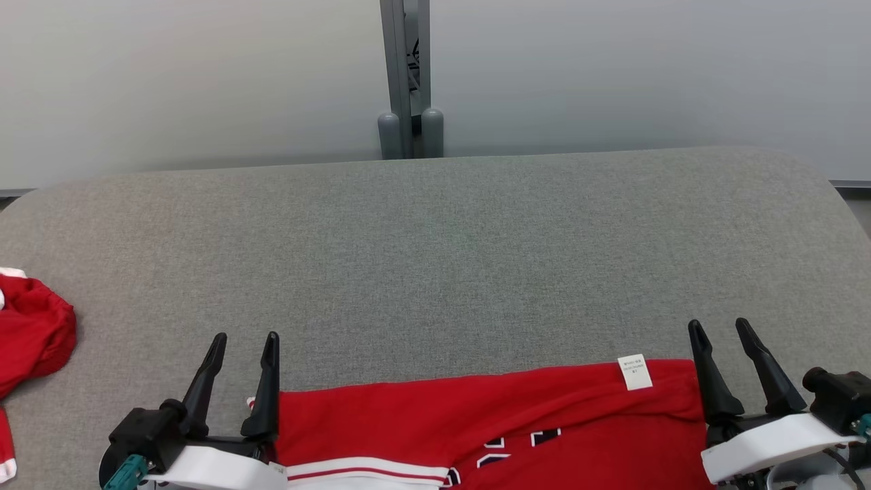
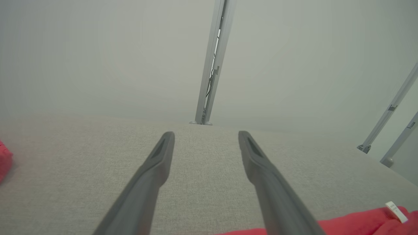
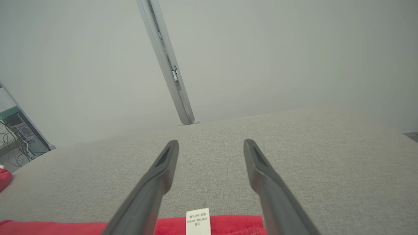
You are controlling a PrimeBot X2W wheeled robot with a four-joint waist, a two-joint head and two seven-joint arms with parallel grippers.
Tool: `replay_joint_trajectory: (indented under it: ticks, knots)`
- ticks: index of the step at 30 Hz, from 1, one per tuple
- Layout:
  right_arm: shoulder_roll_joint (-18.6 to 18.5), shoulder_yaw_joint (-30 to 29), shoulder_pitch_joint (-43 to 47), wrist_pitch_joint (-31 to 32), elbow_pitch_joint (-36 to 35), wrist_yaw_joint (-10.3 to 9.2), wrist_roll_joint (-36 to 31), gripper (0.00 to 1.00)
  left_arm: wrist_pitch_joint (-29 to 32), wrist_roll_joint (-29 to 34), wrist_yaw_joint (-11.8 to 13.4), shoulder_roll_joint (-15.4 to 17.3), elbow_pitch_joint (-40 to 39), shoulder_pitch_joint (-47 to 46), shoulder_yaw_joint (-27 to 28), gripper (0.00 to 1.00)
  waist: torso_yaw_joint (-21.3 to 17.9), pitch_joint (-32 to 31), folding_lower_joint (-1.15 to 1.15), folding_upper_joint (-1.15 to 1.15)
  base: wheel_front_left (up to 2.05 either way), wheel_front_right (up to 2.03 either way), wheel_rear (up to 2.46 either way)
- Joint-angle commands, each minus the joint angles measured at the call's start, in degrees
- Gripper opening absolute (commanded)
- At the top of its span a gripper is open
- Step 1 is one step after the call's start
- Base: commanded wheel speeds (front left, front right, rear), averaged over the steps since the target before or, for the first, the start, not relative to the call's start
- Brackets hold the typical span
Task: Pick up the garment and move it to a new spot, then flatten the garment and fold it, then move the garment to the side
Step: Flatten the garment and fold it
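The red garment (image 1: 490, 422) is lying spread on the grey desk (image 1: 435, 258). The left tool (image 1: 245, 335) is sitting just beside the garment's left end and the right tool (image 1: 717, 322) just beside its right end, near the white label (image 1: 634, 372). Both are standing wide open, gripping nothing. Well left of the garment, a crumpled red cloth (image 1: 34, 333), possibly another garment, is lying.

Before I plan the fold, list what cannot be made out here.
Red garment: lower part cut off by the head view's bottom edge, and its print with it.
White label: text too small in the head view; cut by the right wrist view's bottom edge.
Second red cloth: cut off by the head view's left edge.
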Motion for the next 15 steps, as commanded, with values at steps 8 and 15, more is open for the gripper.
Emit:
replay_joint_trajectory:
  ticks: [8,15]
  knots:
    - [-0.60,2.97,1.46,-0.11,8.01,0.00,6.77,1.00,-0.25,0.80,-0.89,-0.05,0.91,-1.04,1.00,1.00,-0.53,1.20,0.00,0.00,0.00,0.00,0.00]
    - [-0.70,4.27,-0.79,-0.09,16.40,0.00,13.52,1.00,-0.25,0.53,-0.89,-0.04,0.99,-1.95,-0.15,1.00,-0.62,2.50,0.00,0.00,0.00,0.00,0.00]
